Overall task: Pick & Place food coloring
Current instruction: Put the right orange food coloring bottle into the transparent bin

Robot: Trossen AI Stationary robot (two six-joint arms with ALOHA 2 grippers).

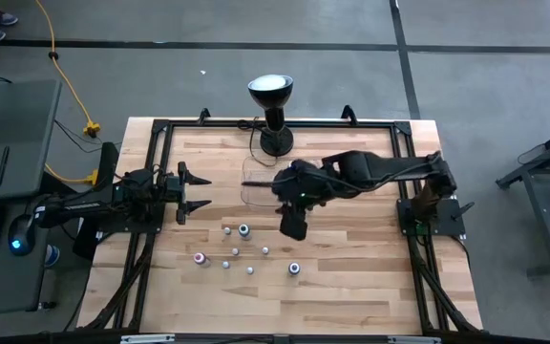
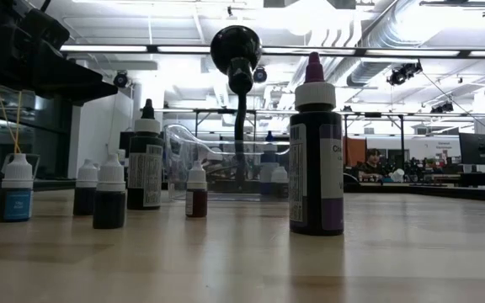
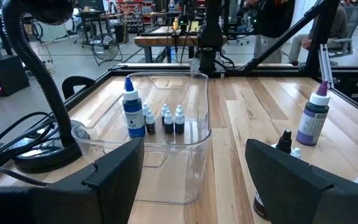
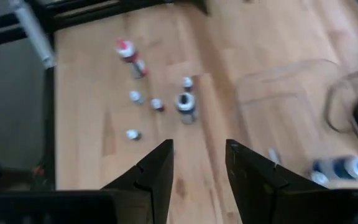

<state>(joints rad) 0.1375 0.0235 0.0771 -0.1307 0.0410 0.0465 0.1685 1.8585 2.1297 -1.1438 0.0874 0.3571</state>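
Several small food coloring bottles (image 1: 243, 230) stand upright on their bases on the wooden table, near the middle and front; a taller purple one (image 2: 316, 151) is nearest the low camera. More bottles, one of them blue (image 3: 131, 109), stand inside the clear tray (image 1: 256, 183). My right gripper (image 4: 199, 168) hangs open high above the table, slanting down, between the tray and the loose bottles (image 4: 185, 102), with nothing between its fingers. At the table's left side, my left gripper (image 3: 191, 174) rests level and open, facing the tray.
A black gooseneck lamp (image 1: 270, 96) stands at the far edge behind the tray, its base (image 1: 277, 143) on the table. A black frame (image 1: 160, 129) runs along the table's sides. Bare wood lies at the front right (image 1: 370, 287).
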